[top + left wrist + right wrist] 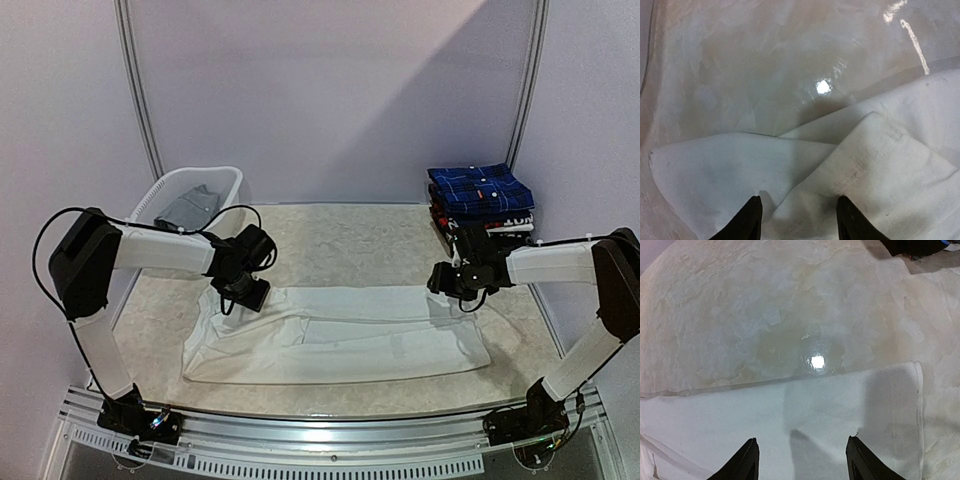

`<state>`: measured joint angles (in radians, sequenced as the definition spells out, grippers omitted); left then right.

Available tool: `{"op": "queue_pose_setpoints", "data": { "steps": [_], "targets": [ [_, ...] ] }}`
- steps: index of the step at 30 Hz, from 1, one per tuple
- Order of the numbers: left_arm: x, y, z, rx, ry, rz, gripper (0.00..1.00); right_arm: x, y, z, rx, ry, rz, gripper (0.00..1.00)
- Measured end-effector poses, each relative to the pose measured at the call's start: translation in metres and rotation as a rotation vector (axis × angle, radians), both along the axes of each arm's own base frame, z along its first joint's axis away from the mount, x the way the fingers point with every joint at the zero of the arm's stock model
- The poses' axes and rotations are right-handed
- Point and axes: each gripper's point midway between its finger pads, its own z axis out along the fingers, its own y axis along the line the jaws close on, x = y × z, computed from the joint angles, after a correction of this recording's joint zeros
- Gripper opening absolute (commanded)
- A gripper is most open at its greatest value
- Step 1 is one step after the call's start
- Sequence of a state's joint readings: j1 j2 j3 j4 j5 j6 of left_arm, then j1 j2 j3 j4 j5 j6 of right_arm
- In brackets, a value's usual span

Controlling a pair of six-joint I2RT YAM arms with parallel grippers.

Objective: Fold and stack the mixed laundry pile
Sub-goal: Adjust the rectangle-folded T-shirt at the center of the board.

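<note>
A plain white shirt [335, 335] lies partly folded in a long strip across the middle of the table. My left gripper [243, 291] hovers open over its far left corner; in the left wrist view [797, 212] its jaws stand wide apart above folded white cloth [875, 165]. My right gripper [452, 290] hovers open over the shirt's far right edge; in the right wrist view [802, 455] its jaws stand apart above the white cloth [830, 410]. A dark blue plaid shirt [480, 187] lies folded on top of a stack at the back right. A grey garment [188, 207] lies in the basket.
A white slotted plastic basket [225, 180] stands at the back left. The folded stack [484, 215] at the back right holds dark garments under the plaid shirt. The marbled tabletop [350, 245] lies behind the white shirt.
</note>
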<state>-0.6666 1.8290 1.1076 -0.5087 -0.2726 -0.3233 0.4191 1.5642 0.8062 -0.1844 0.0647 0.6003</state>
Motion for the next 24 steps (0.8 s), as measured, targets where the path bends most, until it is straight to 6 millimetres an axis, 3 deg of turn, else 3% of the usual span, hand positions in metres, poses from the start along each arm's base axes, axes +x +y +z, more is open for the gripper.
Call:
{"op": "queue_pose_setpoints", "data": {
  "steps": [14,16,24],
  "targets": [
    [0.000,-0.008,-0.001,-0.067,0.023,-0.004,0.12,0.000,0.002,-0.003,0.007,0.006,0.006,0.60],
    [-0.002,-0.010,-0.002,-0.078,0.031,-0.008,0.01,0.000,0.003,-0.002,0.009,0.006,0.008,0.60],
    [-0.007,-0.013,0.006,-0.096,0.032,-0.016,0.00,0.000,0.003,-0.002,0.011,0.006,0.010,0.60]
  ]
}}
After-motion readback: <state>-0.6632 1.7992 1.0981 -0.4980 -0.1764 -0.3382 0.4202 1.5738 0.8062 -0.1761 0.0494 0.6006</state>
